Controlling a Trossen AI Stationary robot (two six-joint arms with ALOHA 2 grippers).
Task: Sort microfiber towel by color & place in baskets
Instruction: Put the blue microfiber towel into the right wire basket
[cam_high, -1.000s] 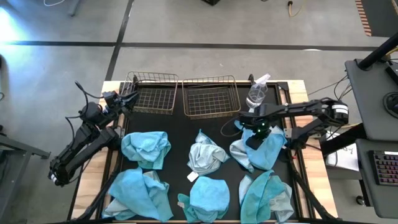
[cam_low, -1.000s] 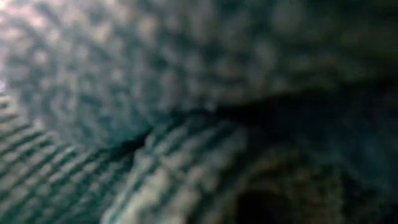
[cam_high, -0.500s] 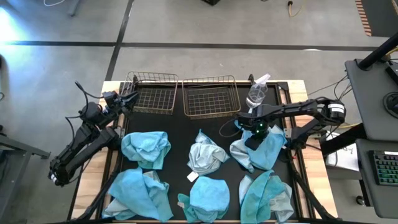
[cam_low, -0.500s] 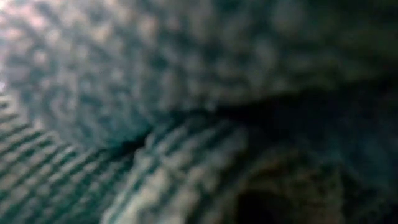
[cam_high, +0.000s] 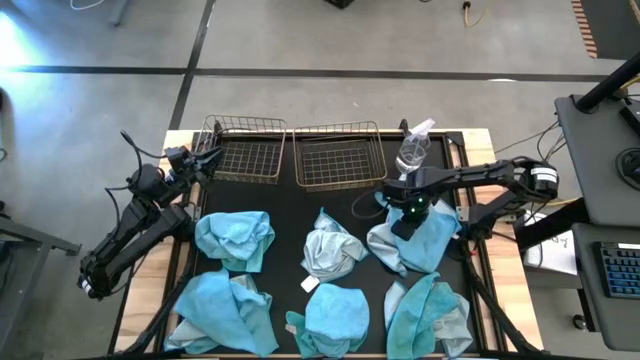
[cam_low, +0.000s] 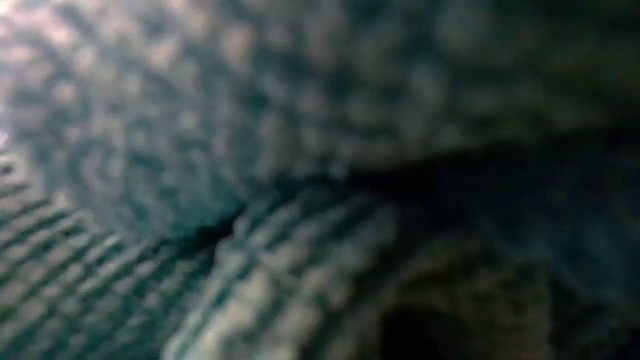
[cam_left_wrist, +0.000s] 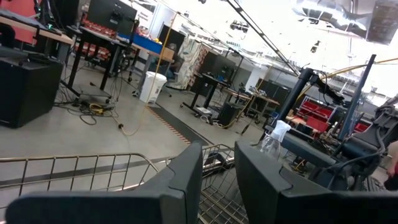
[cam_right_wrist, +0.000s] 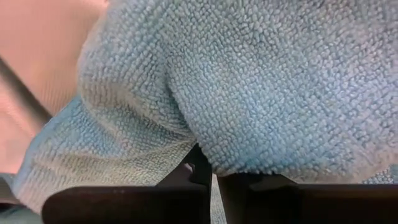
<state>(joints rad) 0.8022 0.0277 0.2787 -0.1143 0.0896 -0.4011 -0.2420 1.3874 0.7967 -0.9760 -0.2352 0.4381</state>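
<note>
The right end effector (cam_high: 405, 222) is down on a turquoise towel (cam_high: 412, 240) lying on the right side of the black tabletop (cam_high: 290, 205), near the clear spray bottle (cam_high: 413, 150). Its fingers (cam_right_wrist: 205, 174) are clenched together with a fold of the fuzzy cloth pinched between them, as the right wrist view shows

The left end effector (cam_high: 210, 158) hangs over the near left corner of the left wire basket (cam_high: 240, 148); its two fingers (cam_left_wrist: 186, 180) stand a little apart, grasping nothing

The right wire basket (cam_high: 340, 155) sits just beside the left one along the far edge; both hold no cloth. Five other towels lie spread on the tabletop: a turquoise one at left (cam_high: 234, 238), a pale grey one in the middle (cam_high: 330, 250), and three turquoise ones along the near edge (cam_high: 225, 310) (cam_high: 335, 318) (cam_high: 430, 315)

The low view is filled by blurred cloth right against the lens
</note>
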